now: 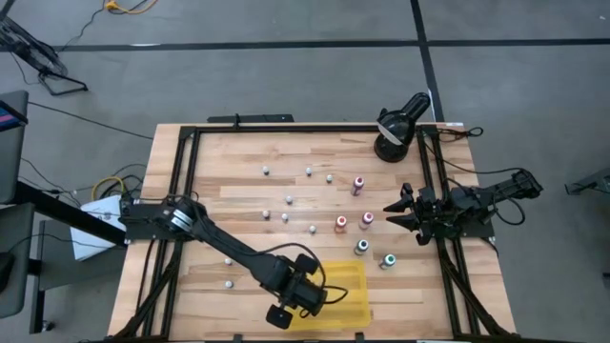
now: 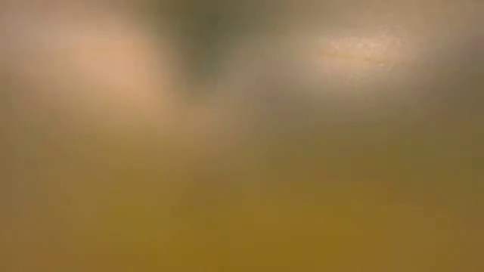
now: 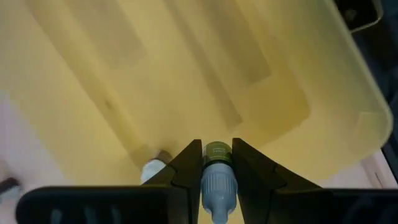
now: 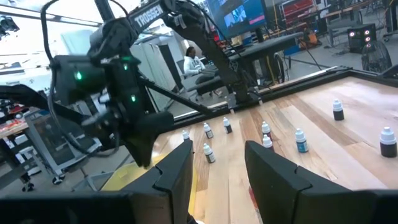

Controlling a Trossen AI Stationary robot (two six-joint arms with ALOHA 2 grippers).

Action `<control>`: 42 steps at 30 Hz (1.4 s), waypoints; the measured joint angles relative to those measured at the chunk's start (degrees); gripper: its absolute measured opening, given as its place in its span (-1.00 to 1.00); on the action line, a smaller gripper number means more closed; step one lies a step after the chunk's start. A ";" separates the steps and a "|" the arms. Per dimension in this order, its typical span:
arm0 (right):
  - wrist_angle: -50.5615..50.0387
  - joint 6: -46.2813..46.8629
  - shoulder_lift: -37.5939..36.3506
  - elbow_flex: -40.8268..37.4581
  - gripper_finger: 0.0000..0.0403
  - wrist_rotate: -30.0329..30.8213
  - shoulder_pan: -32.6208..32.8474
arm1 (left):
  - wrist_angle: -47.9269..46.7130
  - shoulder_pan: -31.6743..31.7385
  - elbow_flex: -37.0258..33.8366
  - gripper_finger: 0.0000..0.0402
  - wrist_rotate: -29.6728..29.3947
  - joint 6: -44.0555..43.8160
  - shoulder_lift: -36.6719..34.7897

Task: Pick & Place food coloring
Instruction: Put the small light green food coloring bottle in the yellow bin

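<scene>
A small food coloring bottle (image 3: 217, 180) with a green body is held tight between the fingers of the left pincer (image 3: 217, 163), right over the yellow tray (image 3: 261, 74). If it is let go from too high, it could bounce or roll out. The right pincer (image 4: 217, 163) waits by the table (image 1: 238, 181) edge, its fingers spread and empty.

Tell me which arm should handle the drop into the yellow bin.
Left. Its end effector already grips a food coloring bottle directly over the yellow bin; the right end effector sits empty beside the remaining bottles.
</scene>
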 joint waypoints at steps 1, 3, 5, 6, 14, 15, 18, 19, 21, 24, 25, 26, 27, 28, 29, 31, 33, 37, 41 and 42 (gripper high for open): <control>0.00 0.00 0.00 0.00 -0.32 0.00 -0.02 | 0.02 -0.08 0.00 -0.67 0.14 -0.55 0.51; 0.00 0.00 0.00 -0.01 -0.32 0.00 0.00 | 0.00 -0.19 -0.34 -0.67 0.16 -1.48 0.70; 0.00 0.00 0.01 0.01 -0.31 0.00 0.00 | 0.62 -0.21 -0.29 -0.67 -0.43 -2.21 1.53; 0.01 0.00 0.01 -0.01 -0.31 0.00 0.00 | 0.51 -0.21 -0.30 -0.67 -0.97 -2.52 1.89; 0.07 0.00 -0.02 -0.01 -0.32 0.02 0.00 | 0.01 -0.20 0.13 -0.67 -0.19 -8.25 4.46; 0.07 0.00 -0.01 0.01 -0.32 0.02 0.00 | -0.48 -0.19 0.07 -0.67 -0.64 -8.58 4.65; 0.02 0.00 0.00 0.01 -0.32 0.02 0.00 | -0.78 -0.05 0.04 -0.67 -0.81 -8.94 4.70; 0.02 0.00 0.00 0.01 -0.32 0.00 -0.02 | -0.35 0.01 0.07 -0.67 -0.80 -9.07 4.84; 0.02 0.00 0.00 0.01 -0.31 0.00 0.00 | -0.43 0.12 0.07 -0.67 -0.75 -9.13 5.22; 0.02 0.00 0.00 0.00 -0.31 0.00 0.00 | -0.43 0.25 0.07 -0.67 -0.73 -10.48 5.97; 0.02 0.00 0.00 0.00 -0.31 0.00 0.00 | -0.40 0.25 0.06 -0.67 -0.71 -10.79 6.24; 0.02 0.00 0.00 -0.01 -0.31 0.01 0.00 | -0.44 0.31 0.02 -0.67 -0.71 -11.16 6.38; 0.02 0.00 0.00 0.01 -0.32 0.00 0.00 | -0.26 0.42 0.02 -0.67 -0.71 -11.50 6.59; 0.02 0.00 0.01 0.01 -0.32 0.00 -0.01 | 0.01 0.51 0.04 -0.67 -0.76 -11.74 6.70; 0.02 0.00 0.01 0.00 -0.32 0.01 0.00 | 0.11 0.52 0.04 -0.67 -0.97 -11.92 6.81; 0.02 0.00 0.00 0.01 -0.32 0.00 -0.02 | -0.11 0.56 0.04 -0.67 -1.71 -12.13 6.95; 0.02 0.00 0.00 0.01 -0.32 0.00 0.00 | -0.07 0.56 0.04 -0.67 -1.87 -12.11 6.95; 0.02 0.00 0.00 0.01 -0.31 0.00 -0.02 | 0.20 0.56 0.04 -0.65 -1.85 -11.96 7.01; 0.02 0.00 0.00 0.01 -0.32 0.00 0.00 | 0.58 0.56 0.04 -0.59 -1.99 -12.22 7.01; 0.02 0.00 0.01 0.00 -0.32 0.00 -0.01 | 0.70 0.56 0.04 -0.57 -2.13 -12.30 7.01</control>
